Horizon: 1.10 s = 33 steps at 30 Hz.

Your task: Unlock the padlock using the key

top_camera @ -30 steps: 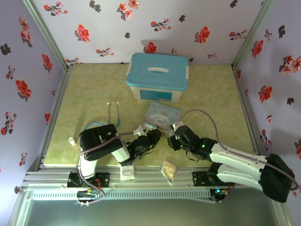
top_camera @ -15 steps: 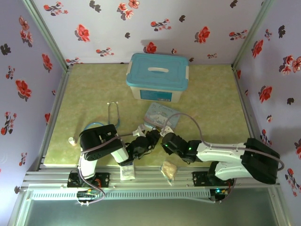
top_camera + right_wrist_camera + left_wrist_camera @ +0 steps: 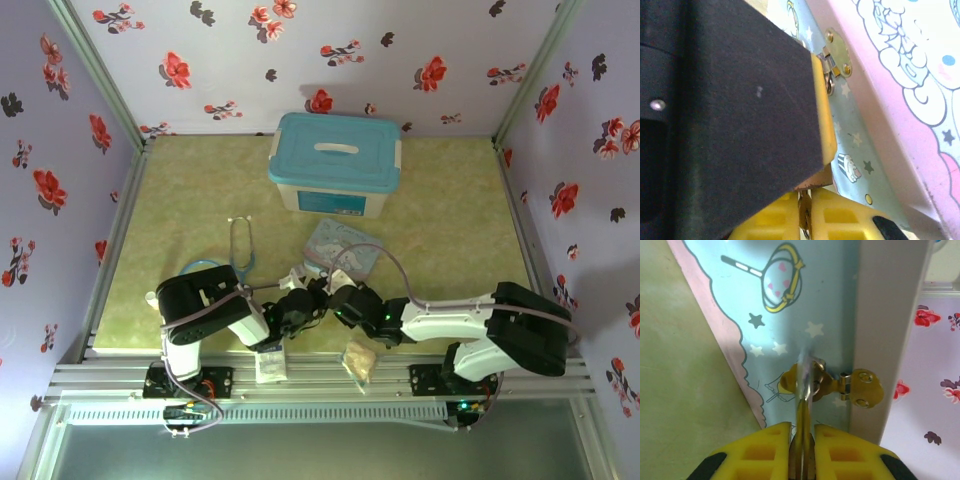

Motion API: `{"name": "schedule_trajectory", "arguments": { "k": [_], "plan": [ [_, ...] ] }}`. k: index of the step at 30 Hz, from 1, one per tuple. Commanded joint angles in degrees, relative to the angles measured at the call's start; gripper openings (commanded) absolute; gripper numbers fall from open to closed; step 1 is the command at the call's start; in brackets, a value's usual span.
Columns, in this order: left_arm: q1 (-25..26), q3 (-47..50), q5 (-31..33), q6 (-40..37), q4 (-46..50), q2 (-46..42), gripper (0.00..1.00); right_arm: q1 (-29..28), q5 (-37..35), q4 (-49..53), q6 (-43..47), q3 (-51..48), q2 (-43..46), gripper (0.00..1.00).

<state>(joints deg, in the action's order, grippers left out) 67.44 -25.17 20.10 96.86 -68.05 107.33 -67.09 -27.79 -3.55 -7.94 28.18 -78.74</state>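
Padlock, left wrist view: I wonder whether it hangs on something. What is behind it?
Behind the padlock held in the left gripper sits a brass clasp on the pale blue tin. The padlock covers the clasp's middle, so any link is hidden.

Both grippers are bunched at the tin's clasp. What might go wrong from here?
The left gripper pinches the padlock edge-on; a twist may slip it.
The right gripper, shut on a thin sliver, likely the key, crowds the left one; they may collide.
Nothing holds the tin down; it could drag.
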Motion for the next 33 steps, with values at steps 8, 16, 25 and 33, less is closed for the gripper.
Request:
{"name": "schedule_trajectory", "arguments": {
  "k": [8,16,25,33],
  "plan": [
    [0.5,0.0,-4.5,-5.5,2.8,-3.2,0.09,7.2,20.0,-15.9,-9.4,-8.1,5.6,0.04],
    [-0.7,0.0,-7.3,-8.0,7.0,-3.2,0.18,12.4,31.8,-20.9,-13.5,-10.5,5.0,0.04],
    [-1.0,-1.2,-6.4,-13.3,17.8,-7.8,0.31,14.1,36.4,-27.2,-17.5,-13.1,3.6,0.03],
    [-1.5,-2.4,-5.6,-17.0,24.4,-10.1,0.13,14.9,38.4,-32.3,-21.5,-15.2,3.2,0.03]
  ]
}}
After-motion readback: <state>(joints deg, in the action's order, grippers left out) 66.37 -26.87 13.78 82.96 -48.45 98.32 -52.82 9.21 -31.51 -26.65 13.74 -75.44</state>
